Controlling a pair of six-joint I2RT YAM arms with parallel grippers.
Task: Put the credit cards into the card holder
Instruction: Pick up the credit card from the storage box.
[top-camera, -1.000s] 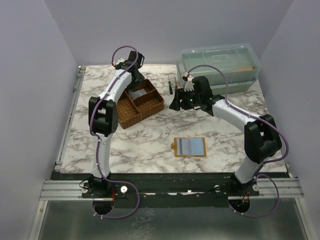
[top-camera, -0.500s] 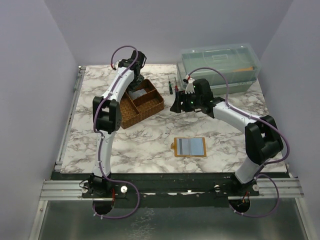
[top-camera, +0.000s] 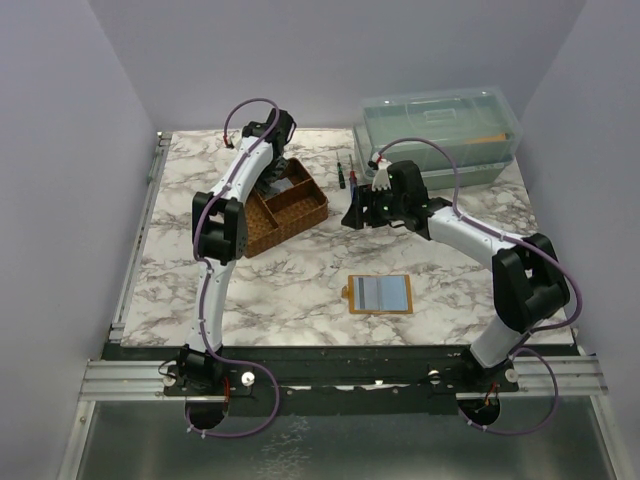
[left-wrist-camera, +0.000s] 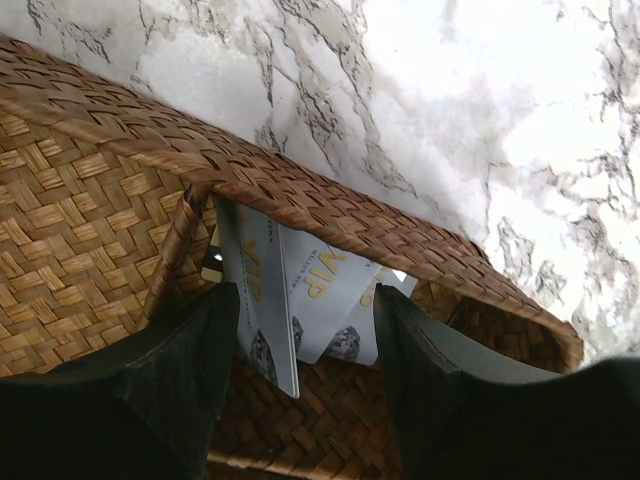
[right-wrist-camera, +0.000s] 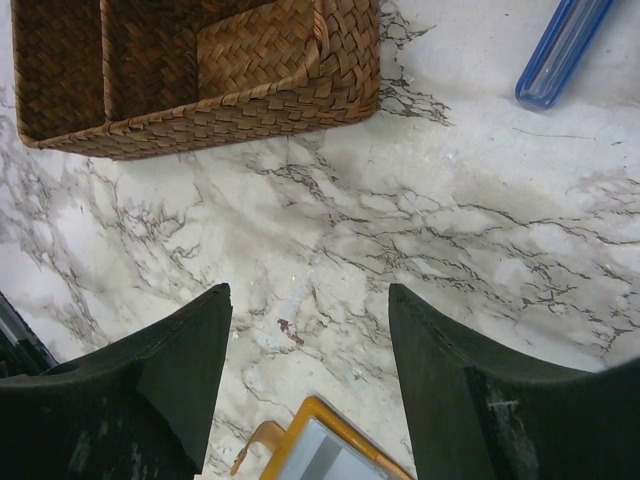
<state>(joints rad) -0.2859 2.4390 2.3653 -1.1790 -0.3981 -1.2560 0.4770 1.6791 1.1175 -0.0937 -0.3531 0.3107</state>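
The credit cards (left-wrist-camera: 320, 290), likely light, stiff and slick, lean on edge inside the woven tray (left-wrist-camera: 90, 200), at 11 o'clock from the card holder (top-camera: 380, 293). The left gripper (left-wrist-camera: 300, 335) straddles them, fingers spread, seemingly not yet touching; I would pinch across one card's flat faces. The right gripper (right-wrist-camera: 310, 330) hovers spread and empty.

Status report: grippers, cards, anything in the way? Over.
Left gripper open, jaws straddling pale plastic cards in brown woven tray. Right gripper open, empty. Mustard-orange wallet open on marble table, unobstructed.

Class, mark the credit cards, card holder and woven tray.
credit cards (left-wrist-camera: 322, 288): left wrist view, printed face of one card.
card holder (top-camera: 381, 293): top external view, pale inner face.
woven tray (right-wrist-camera: 240, 108): right wrist view, outer wall.
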